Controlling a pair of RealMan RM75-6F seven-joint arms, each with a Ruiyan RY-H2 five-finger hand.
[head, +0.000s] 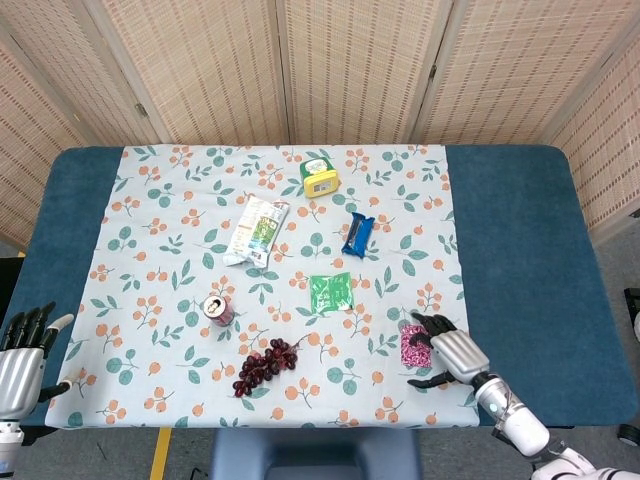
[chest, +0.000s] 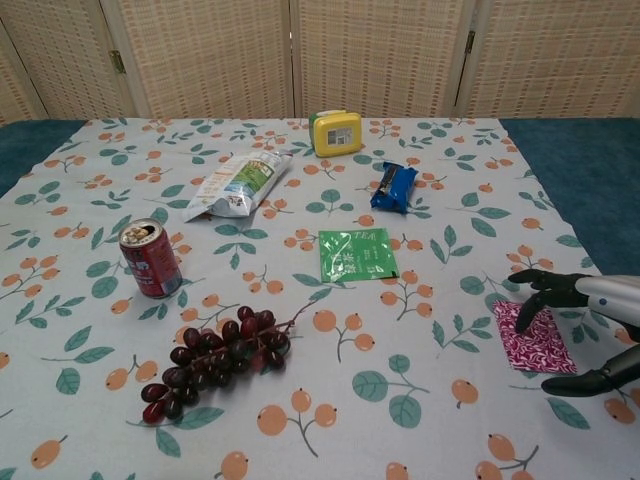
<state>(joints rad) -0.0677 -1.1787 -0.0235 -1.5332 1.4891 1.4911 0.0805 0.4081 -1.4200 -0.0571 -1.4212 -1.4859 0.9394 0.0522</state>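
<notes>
1. Right hand (chest: 585, 330): fingers spread wide, thumb apart, poised over the pink packet (chest: 530, 337); fingertips at its top edge, contact not certain, nothing gripped.
2. Pink packet: flat on the worktop (head: 520, 250) near the front right edge.
3. Left hand (head: 22, 362): fingers extended, empty, off the front left corner.

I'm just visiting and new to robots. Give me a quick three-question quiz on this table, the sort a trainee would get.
1. True or false: the right hand is holding the soda can.
2. Which thing lies nearest the right hand? A) grapes B) pink packet C) blue bar
3. Fill in: the green packet lies flat on the ______ tablecloth.

Key
1. False: its fingers are spread over the pink packet and it holds nothing.
2. B
3. floral

The left hand sits at the table's near left edge, open.
</notes>
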